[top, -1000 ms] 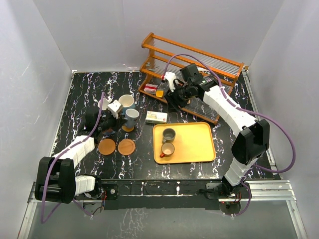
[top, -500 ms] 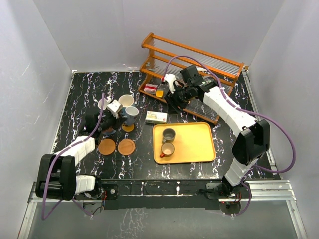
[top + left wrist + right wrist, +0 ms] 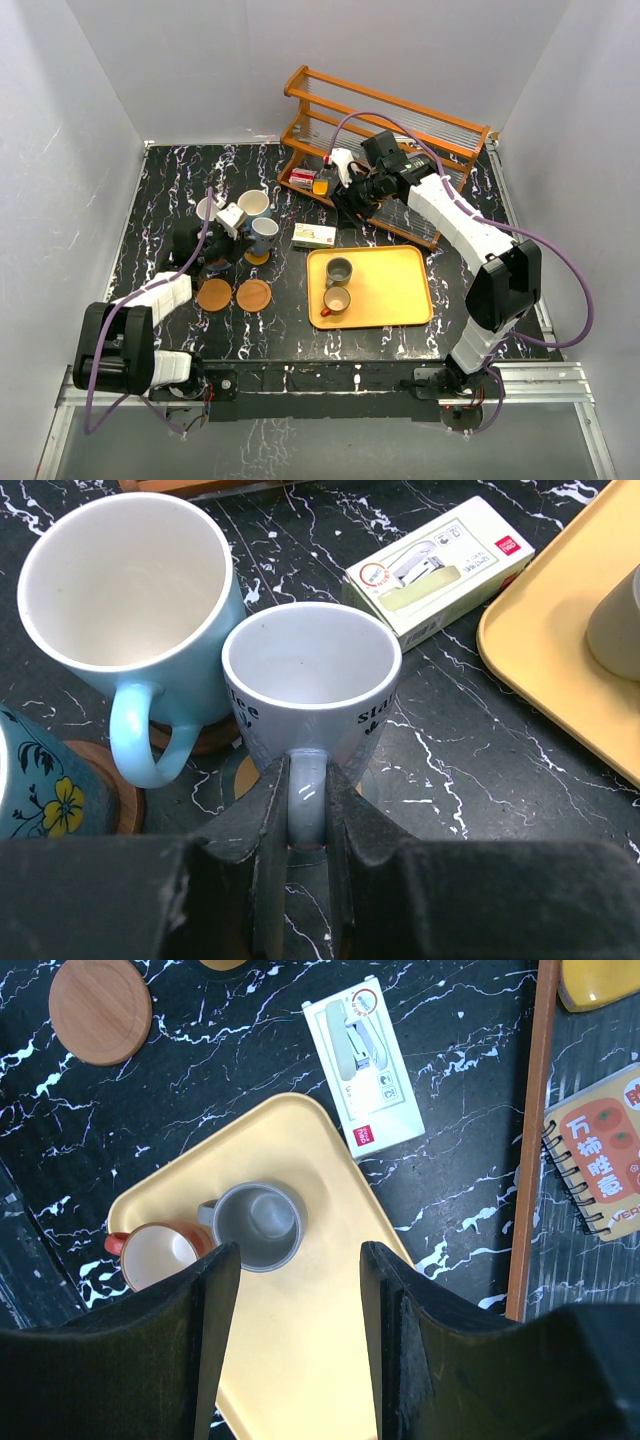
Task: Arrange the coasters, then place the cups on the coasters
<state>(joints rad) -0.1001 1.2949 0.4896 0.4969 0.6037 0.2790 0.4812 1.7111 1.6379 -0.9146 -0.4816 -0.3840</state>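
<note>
Plainly, white walls [image 3: 180,70] enclose black veined table [image 3: 160,190] — left pincer [image 3: 308,780] pinches grey mug [image 3: 310,670], right pincer [image 3: 298,1255] spread.

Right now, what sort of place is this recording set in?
Probably a robot lab test cell, not a home: a black marbled table boxed in by plain white panels, two arms bolted to a metal rail, and staged props such as a yellow tray and wooden rack.

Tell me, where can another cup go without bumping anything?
The tray's right half is bare, beside its two cups. Both front coasters are bare too. It's crowded behind them, where the left gripper holds the grey cup among others.
</note>
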